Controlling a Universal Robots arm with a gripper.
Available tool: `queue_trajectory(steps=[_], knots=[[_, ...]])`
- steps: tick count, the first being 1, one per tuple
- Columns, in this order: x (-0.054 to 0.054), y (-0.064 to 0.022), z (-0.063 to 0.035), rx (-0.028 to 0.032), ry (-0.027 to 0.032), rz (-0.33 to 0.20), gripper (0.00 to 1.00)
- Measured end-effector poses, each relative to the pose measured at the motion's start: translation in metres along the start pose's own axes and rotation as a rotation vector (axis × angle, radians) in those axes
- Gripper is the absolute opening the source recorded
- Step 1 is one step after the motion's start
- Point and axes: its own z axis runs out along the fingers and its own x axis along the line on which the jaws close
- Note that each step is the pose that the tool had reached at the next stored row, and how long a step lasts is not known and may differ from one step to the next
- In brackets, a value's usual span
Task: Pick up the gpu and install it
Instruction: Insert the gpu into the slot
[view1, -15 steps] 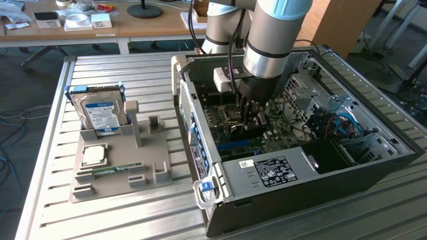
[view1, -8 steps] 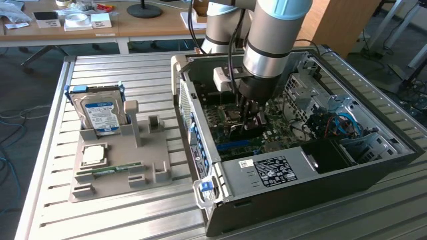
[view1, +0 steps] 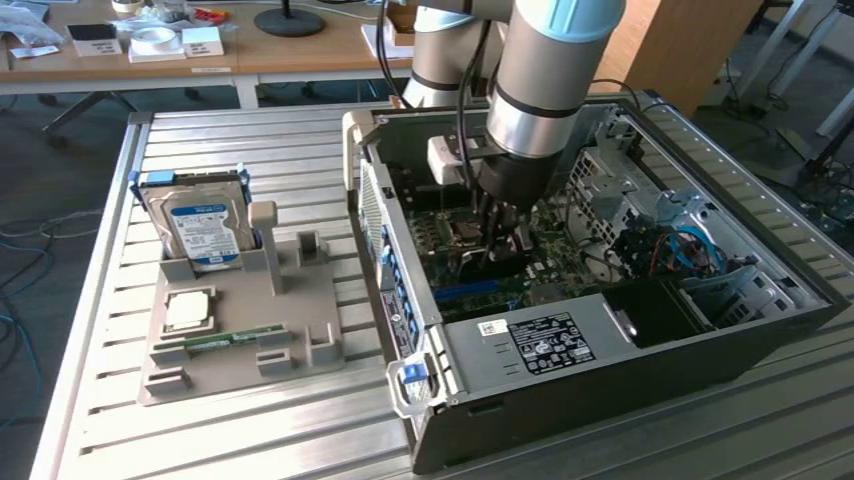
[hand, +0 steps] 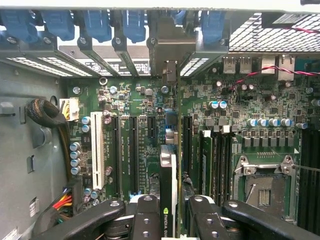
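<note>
End effector (hand: 169, 220) clenched on the gpu (hand: 168, 165), card edge-on between its fingers (hand: 145, 217), over the motherboard (hand: 250, 100)

Ribbed metal table (view1: 267, 440), cluttered wooden desk (view1: 294, 55) behind, grey floor (view1: 34, 190).

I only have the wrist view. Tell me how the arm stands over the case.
Observer: The arm comes down almost upright into the open case, with the gripper low over the motherboard.
Operator: The gpu is edge-on in my view. Report what's in the parts holder.
Observer: The grey holder, on the exterior view's left of the case, carries a hard drive standing upright, a square silver chip lying flat and a memory stick.
Operator: Say what the case sits on.
Observer: It lies on its side on a slatted metal table, beside the holder.
</note>
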Motion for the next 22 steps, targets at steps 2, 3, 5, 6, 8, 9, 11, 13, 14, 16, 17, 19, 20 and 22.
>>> queue_trajectory(steps=[2,3,5,6,8,9,11,13,14,16,17,19,20,22], knots=[[0.0001,0.0000,0.0017,-0.0001,0.0003,0.000,0.27],[0.0001,-0.0001,0.0027,0.0001,0.0004,0.000,0.27],[0.0001,0.0000,0.0035,-0.0001,0.0003,0.000,0.27],[0.0002,0.0000,0.0035,-0.0001,0.0003,0.000,0.27],[0.0001,0.0001,0.0036,-0.0001,0.0002,0.000,0.27],[0.0001,0.0001,0.0036,0.0000,0.0001,0.000,0.27],[0.0001,0.0000,0.0036,0.0000,0.0001,0.000,0.27],[0.0001,0.0001,0.0029,0.0000,-0.0002,0.000,0.27],[0.0000,0.0001,0.0019,0.0000,-0.0004,0.000,0.27],[0.0000,0.0001,-0.0005,-0.0001,0.0001,0.000,0.27],[0.0000,0.0001,-0.0007,0.0000,0.0000,0.000,0.27],[0.0000,0.0000,-0.0007,0.0000,0.0000,0.000,0.27],[0.0000,0.0000,-0.0007,0.0001,-0.0001,0.000,0.27],[0.0008,-0.0001,-0.0009,-0.0001,0.0005,0.000,0.27]])
